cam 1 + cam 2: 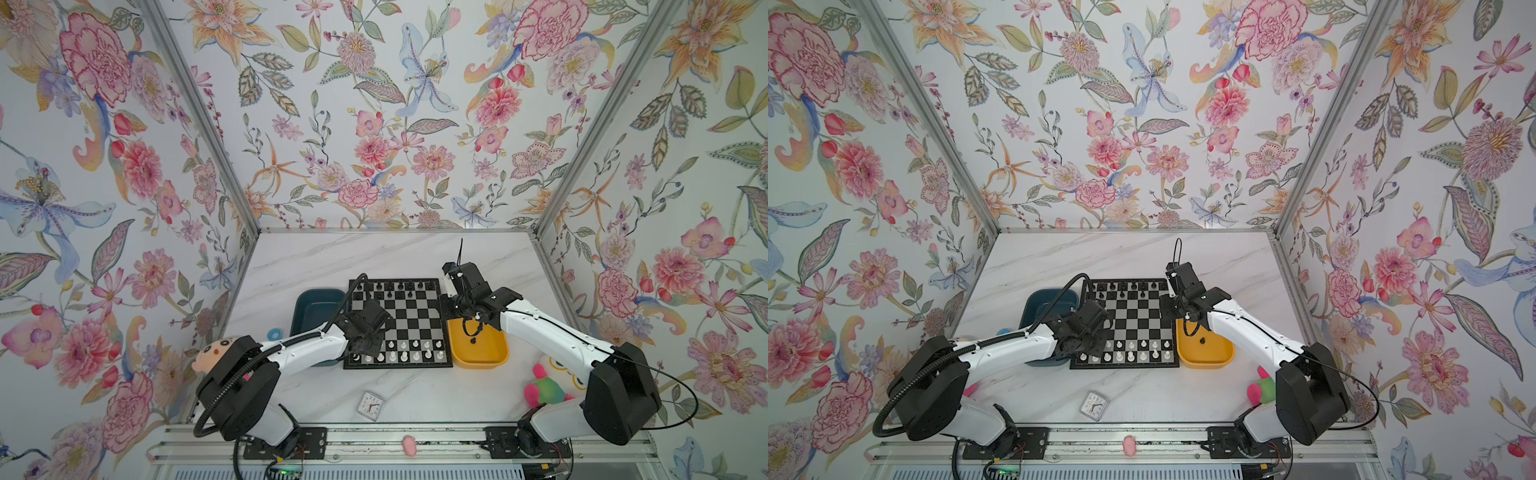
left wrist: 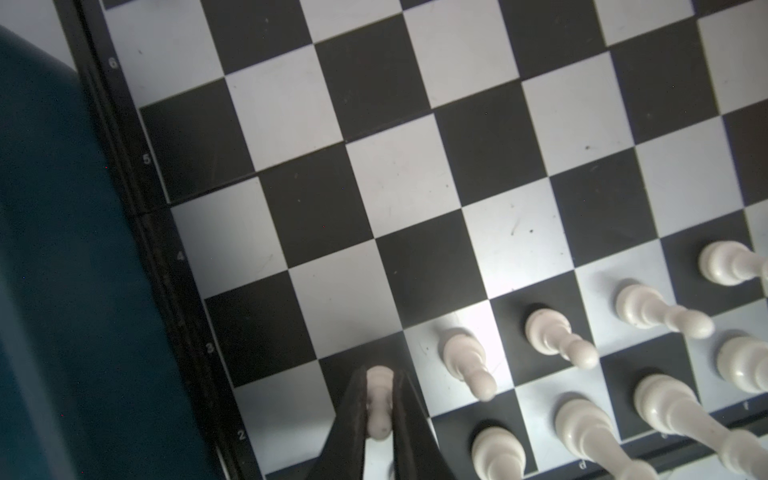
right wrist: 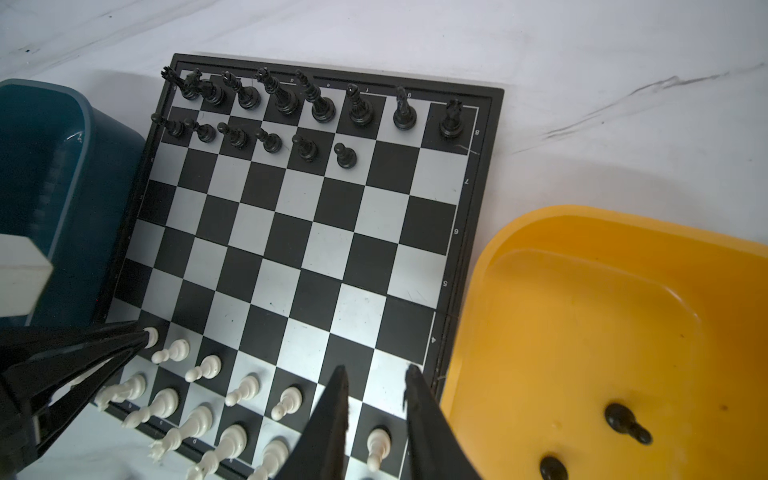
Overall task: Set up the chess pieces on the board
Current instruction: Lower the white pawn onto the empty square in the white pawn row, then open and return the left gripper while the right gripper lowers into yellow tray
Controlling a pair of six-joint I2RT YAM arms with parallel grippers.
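Marble (image 1: 332, 257) | yellow tray (image 3: 519, 226): two black pawns (image 3: 621, 417) | left fingers (image 2: 349, 424) grip pawn (image 2: 379, 399) | right fingers (image 3: 332, 424) apart

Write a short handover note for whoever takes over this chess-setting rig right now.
Left gripper: closed on a white pawn standing on the board's near pawn row.
Right gripper: open, empty, over the board's right side.
Done: black back row full; six black pawns placed; many white pieces standing.
To do: two loose black pawns in the yellow tray; white rows partly hidden, so check them.
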